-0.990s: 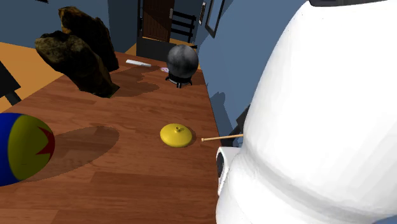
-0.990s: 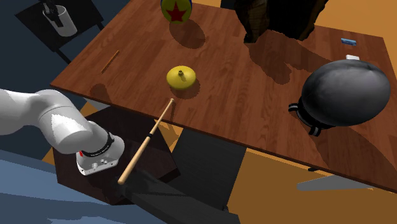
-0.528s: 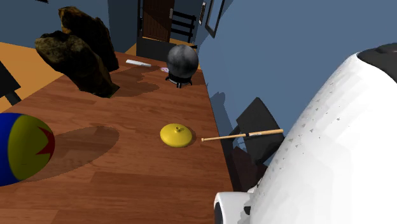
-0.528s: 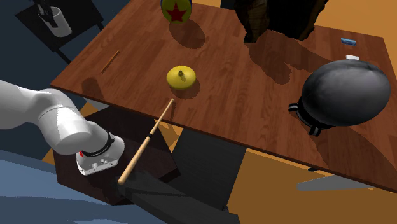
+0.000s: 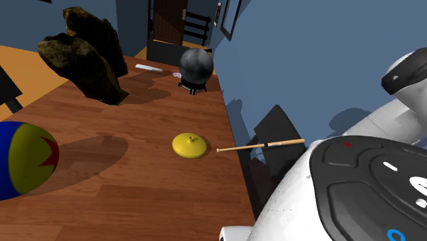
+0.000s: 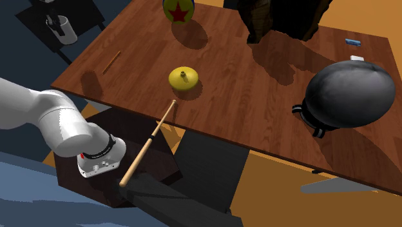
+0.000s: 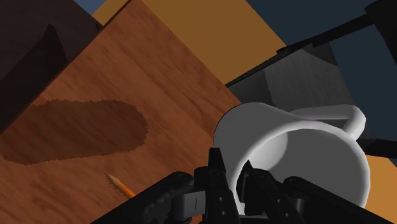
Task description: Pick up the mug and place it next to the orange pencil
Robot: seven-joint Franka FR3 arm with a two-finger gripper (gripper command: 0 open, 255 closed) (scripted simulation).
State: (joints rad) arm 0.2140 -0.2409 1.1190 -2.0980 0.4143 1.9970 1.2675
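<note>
The tool (image 7: 234,175) is closed on the wall of the white mug (image 7: 299,153), one finger inside and one outside. The mug hangs beyond the counter's (image 6: 258,97) left edge, apart from the orange pencil (image 6: 111,62) lying near that edge. The ball (image 6: 178,9) carries a red star.

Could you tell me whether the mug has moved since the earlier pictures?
Yes. The mug has shifted slightly down the second exterior view, toward the table's corner.
</note>
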